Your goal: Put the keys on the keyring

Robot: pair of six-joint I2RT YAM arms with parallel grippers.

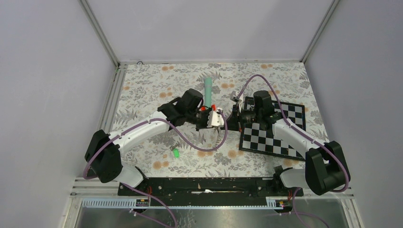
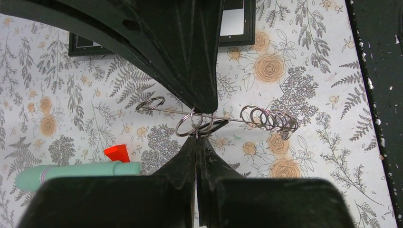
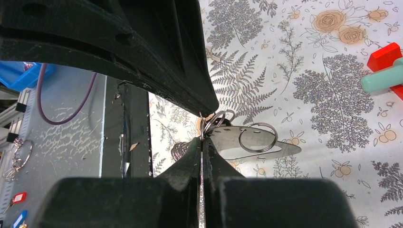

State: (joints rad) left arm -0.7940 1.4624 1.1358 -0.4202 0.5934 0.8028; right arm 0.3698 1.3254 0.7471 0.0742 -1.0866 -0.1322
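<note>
Pinching the keyring [image 2: 186,127] between pressed-together fingers, the left claw [image 2: 197,124] held a small cluster of wire rings right at its tips. From that cluster, in the left wrist view, a thin wire ran out to either side. It ended in one single ring on the left and a tight row of rings on the right, all seen against the floral tabletop [image 2: 309,190].

The right claw [image 3: 206,126] was likewise closed, its tips nipping a bunch of rings. Just beyond them I saw a flat grey piece [image 3: 285,148] carrying one larger ring. I could not tell whether that piece was a key or part of the keyring.

In the top view the two claws faced each other closely over the middle of the tabletop, with a pale bundle between them. The green-headed key [image 1: 176,153] lay flat on the tabletop, well apart from both claws and near the left forearm; it was not on the keyring. The darker key I could not pick out.

A teal stick [image 1: 207,89] with a red base [image 1: 204,108] lay just beyond the left claw. A checkerboard [image 1: 273,137] lay beneath the right arm.
</note>
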